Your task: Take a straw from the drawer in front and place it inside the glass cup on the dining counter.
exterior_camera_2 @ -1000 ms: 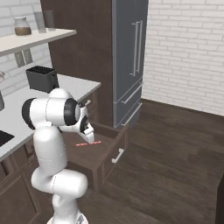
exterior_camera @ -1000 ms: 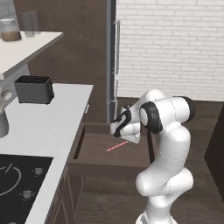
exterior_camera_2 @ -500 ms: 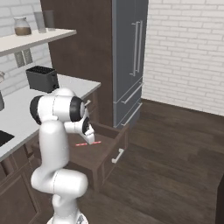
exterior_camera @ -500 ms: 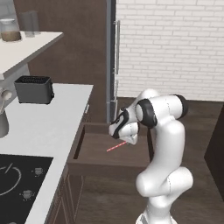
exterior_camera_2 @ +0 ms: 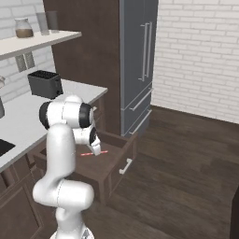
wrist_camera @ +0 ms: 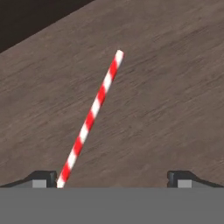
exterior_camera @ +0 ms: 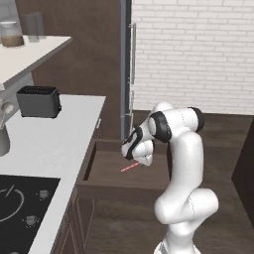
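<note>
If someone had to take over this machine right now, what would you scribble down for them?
Gripper: open, holding nothing, poised low over the straw, pointing down into the drawer.
Straw: red-and-white striped, lying flat on the drawer's wooden floor; in the hand view one end runs down beside one fingertip.
Drawer: pulled open below the white worktop.
Done: drawer open, hand lined up above the straw.
Left: lower, close on the straw, lift it out, carry it to the glass cup on the dining counter and drop it in.

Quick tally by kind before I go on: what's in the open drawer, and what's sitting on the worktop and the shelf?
Straws in the drawer: 1, red-and-white straw
Toasters on the worktop: 1, black toaster
Jars on the shelf: 1, jar
Glasses on the shelf: 2, clear glasses
Utensil pots on the worktop: 1, utensil pot
Total: 6
</note>
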